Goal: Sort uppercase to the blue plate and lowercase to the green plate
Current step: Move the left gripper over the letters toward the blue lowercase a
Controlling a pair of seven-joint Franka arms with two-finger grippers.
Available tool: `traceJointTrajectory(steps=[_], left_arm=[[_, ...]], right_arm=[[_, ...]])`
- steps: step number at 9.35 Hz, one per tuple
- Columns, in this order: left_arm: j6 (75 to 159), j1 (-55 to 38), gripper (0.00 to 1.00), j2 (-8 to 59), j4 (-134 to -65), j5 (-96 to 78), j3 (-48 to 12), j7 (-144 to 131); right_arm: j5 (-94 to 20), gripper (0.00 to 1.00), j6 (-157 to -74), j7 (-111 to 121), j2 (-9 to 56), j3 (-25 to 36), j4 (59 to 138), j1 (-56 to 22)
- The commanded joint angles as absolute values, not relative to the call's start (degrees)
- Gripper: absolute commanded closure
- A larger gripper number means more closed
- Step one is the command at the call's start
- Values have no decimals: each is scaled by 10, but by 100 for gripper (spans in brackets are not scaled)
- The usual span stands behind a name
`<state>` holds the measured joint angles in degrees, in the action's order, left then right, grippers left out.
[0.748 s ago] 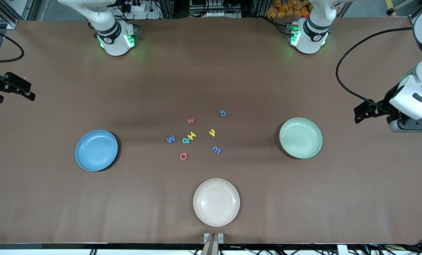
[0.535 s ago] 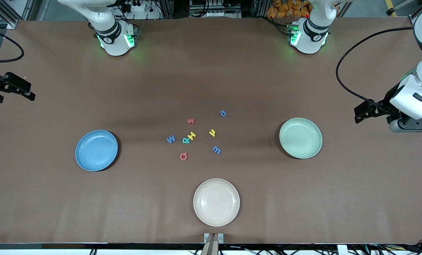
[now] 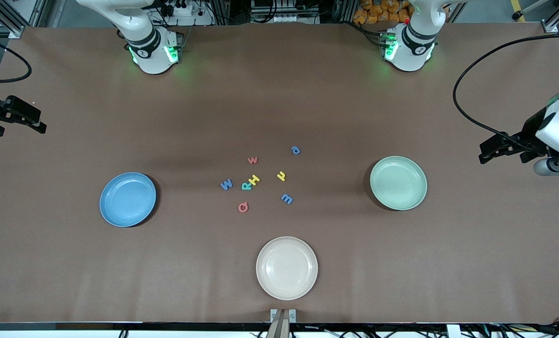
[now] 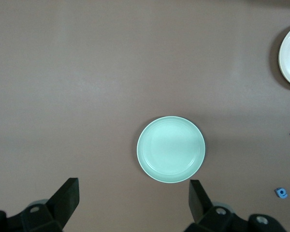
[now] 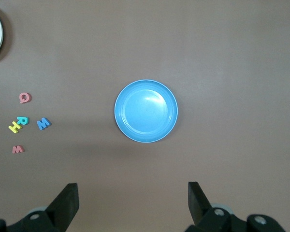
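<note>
Eight foam letters lie mid-table. The uppercase are blue W (image 3: 226,184), teal R (image 3: 246,186), yellow H (image 3: 254,180) and pinkish-red Q (image 3: 243,207). The lowercase are pinkish-red w (image 3: 252,160), blue a (image 3: 295,150), yellow u (image 3: 281,176) and blue m (image 3: 287,199). The blue plate (image 3: 128,199) sits toward the right arm's end and the green plate (image 3: 398,183) toward the left arm's end; both hold nothing. My left gripper (image 3: 485,154) hangs open over bare table outside the green plate (image 4: 170,149). My right gripper (image 3: 39,123) hangs open over the table edge outside the blue plate (image 5: 146,111).
A cream-white plate (image 3: 286,267) sits nearer the front camera than the letters, holding nothing. Brown paper covers the table. A black cable (image 3: 467,119) loops over the table by the left arm.
The left arm has drawn back toward its end of the table, away from the green plate. The right arm, the letters and the plates have not moved.
</note>
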<state>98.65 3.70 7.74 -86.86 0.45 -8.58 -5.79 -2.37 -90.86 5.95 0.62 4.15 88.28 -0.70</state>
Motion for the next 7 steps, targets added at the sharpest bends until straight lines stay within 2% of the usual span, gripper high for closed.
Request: traceJointTrajectory(steps=[1,7], left_arm=[[974,34,0,69,-878,-9,-88,-62],[978,29,0,90,-887,-55,-169,-149]], right_arm=[[-32,0,-902,60,3,39,879,-1],[-30,0,-902,60,4,39,879,-2]])
